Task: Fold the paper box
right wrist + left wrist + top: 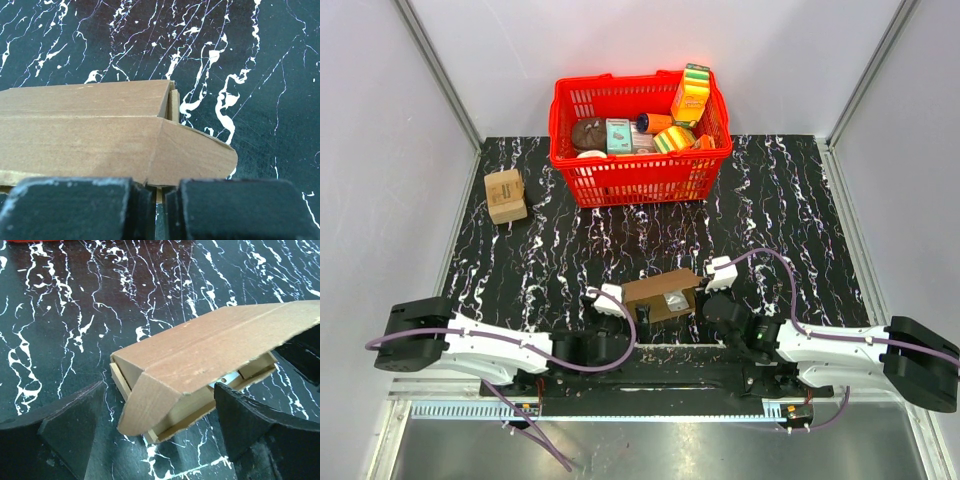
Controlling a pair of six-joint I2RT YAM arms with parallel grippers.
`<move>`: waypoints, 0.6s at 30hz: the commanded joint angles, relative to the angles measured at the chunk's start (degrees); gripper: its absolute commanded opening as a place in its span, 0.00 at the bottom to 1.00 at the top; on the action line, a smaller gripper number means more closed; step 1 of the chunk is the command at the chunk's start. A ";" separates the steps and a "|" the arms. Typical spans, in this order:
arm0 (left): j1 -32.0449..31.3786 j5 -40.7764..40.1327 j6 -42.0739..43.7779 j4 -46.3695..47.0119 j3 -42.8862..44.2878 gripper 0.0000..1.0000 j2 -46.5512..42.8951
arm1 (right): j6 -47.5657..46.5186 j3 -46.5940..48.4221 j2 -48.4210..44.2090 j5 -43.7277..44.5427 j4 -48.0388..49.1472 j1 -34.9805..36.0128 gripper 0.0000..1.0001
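Observation:
The paper box [660,290] is plain brown cardboard, partly folded, lying on the black marbled table near its front edge between my two arms. Its lid panel stands a little lifted, with rounded end flaps. My left gripper [626,303] is open, with its fingers wide apart on either side of the box's left end flap [150,400] and not touching it. My right gripper [702,300] is at the box's right end. In the right wrist view its fingers [90,210] are nearly together on a thin cardboard edge just below the rounded right flap [195,155].
A red basket [640,180] full of colourful packages stands at the back centre. A small tan cube-shaped box [505,195] sits at the back left. Grey walls enclose the table on three sides. The table's front edge runs just on the near side of the grippers.

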 commanded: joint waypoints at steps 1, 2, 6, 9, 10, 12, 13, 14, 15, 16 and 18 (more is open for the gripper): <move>-1.49 2.75 3.25 2.39 -0.31 0.95 -3.43 | 1.12 0.18 -0.06 1.99 1.03 0.49 0.08; -1.75 3.36 4.38 2.04 -0.13 0.95 -4.13 | 1.12 0.27 -0.05 1.99 1.04 0.49 0.08; -1.93 7.75 8.87 1.86 1.10 0.96 -5.81 | 1.03 0.27 0.03 2.16 1.04 0.49 0.08; -1.93 13.29 12.12 0.90 1.80 0.97 -7.74 | 1.12 0.18 -0.05 2.34 1.04 0.49 0.08; -1.93 14.69 12.39 -0.06 2.06 0.97 -8.27 | 1.20 0.18 -0.05 2.42 1.04 0.58 0.09; -2.02 18.74 13.09 -2.96 2.85 0.97 -10.81 | 1.12 0.18 -0.05 2.60 1.04 0.49 0.09; -2.02 20.06 13.45 -3.84 3.03 0.97 -11.95 | 1.12 0.27 -0.14 2.60 1.04 0.49 0.09; -2.02 22.42 13.54 -5.68 3.12 0.97 -14.40 | 1.12 0.27 -0.14 2.69 1.12 0.49 0.09; -2.02 23.49 13.71 -6.57 3.64 0.98 -15.81 | 1.20 0.27 -0.14 2.60 1.04 0.58 0.10; -2.02 24.54 13.97 -7.45 4.00 0.97 -17.40 | 1.20 0.18 -0.14 2.60 1.04 0.49 0.10; -2.02 27.18 15.11 -9.04 5.57 0.97 -22.23 | 1.12 0.18 -0.14 2.43 0.95 0.49 0.11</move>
